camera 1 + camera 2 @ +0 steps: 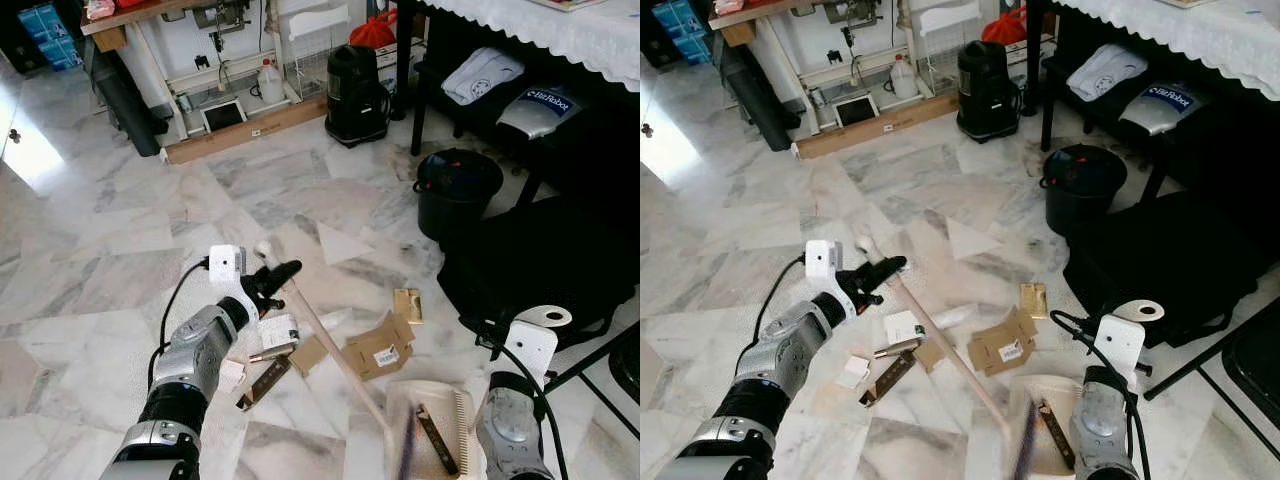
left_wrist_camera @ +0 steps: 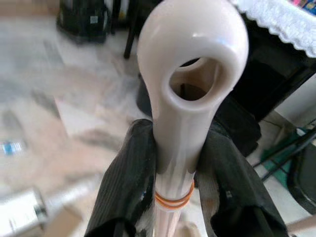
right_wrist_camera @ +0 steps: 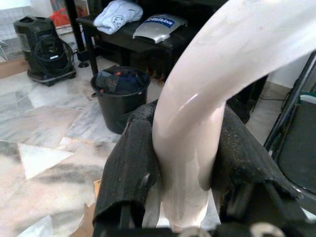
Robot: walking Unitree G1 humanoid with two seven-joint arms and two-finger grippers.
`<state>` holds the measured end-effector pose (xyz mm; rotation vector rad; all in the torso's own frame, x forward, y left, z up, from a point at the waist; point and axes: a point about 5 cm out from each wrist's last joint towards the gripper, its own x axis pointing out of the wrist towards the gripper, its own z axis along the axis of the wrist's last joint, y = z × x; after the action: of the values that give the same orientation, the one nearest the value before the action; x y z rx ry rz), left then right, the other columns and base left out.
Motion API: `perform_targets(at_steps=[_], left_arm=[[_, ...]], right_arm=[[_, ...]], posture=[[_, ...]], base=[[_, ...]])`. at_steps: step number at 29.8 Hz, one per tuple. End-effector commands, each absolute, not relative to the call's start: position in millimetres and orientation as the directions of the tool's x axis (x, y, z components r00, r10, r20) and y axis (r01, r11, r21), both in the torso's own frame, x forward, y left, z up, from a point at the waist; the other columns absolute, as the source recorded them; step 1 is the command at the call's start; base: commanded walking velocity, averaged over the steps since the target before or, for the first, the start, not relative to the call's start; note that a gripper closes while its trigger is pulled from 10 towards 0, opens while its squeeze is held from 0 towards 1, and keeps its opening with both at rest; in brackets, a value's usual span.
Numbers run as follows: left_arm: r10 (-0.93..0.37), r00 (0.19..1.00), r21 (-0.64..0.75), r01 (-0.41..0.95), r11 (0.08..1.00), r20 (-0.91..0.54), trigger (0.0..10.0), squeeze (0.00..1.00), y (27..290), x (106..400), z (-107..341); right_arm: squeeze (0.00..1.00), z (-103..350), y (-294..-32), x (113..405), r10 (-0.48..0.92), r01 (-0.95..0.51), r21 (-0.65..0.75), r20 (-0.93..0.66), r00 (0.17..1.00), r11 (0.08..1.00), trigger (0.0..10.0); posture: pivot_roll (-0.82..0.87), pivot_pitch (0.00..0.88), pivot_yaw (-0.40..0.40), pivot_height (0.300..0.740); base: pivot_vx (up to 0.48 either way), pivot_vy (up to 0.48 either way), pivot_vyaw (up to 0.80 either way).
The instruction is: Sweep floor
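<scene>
Two hands are at work over a marble floor (image 1: pixel 120 250). The left hand (image 1: pixel 272 279) is clamped near the top of the broom (image 1: pixel 330 350), its fingers (image 2: pixel 126 182) pressed against both sides of the pale handle just below the looped end, above an orange band. From there the handle slants down toward 5 o'clock to the bristles, which meet the mouth of the dustpan (image 1: pixel 430 425) at the bottom of the head view. The right hand (image 3: pixel 187 163) is closed around the dustpan's curved cream handle, one finger on each side. A dark strip of debris (image 1: pixel 438 440) lies inside the pan.

Litter is strewn just left of the broom handle and at its 3 o'clock: folded cardboard (image 1: pixel 380 348) with a white label, a smaller brown piece (image 1: pixel 307 354), a gold packet (image 1: pixel 407 303), a white card (image 1: pixel 279 331), another white scrap (image 1: pixel 231 376), and a dark flat strip (image 1: pixel 265 382).

At 1 o'clock from the cardboard stands a black bin (image 1: pixel 457 190) with dark contents, beside a black table (image 1: pixel 440 60) draped with a white lace cloth (image 1: pixel 560 30). Folded items lie on the shelf below. A black vacuum (image 1: pixel 356 95) sits at 12 o'clock, near a long wooden board (image 1: pixel 245 130) on the floor. A large black bag (image 1: pixel 550 260) rests at 3 o'clock.
</scene>
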<state>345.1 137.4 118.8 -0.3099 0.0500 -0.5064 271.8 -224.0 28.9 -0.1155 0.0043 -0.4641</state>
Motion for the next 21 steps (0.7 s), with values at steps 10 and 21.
perform_targets(at_steps=[10,21], left_arm=[[-0.382,0.911,-0.132,0.402,0.906,0.154,10.0,0.0,150,340,141],[-0.309,0.939,-0.092,0.324,0.942,0.148,10.0,0.0,139,331,125]], right_arm=[[0.0,28,-211,278,-0.419,0.419,-0.009,-0.021,0.908,0.908,10.0],[0.0,54,-215,282,-0.43,0.422,0.085,0.128,0.894,0.902,10.0]], posture=[[-0.09,0.0,0.112,0.74],[-0.12,0.0,0.078,0.74]], base=[[0.0,0.0,0.0],[0.0,0.0,0.0]])
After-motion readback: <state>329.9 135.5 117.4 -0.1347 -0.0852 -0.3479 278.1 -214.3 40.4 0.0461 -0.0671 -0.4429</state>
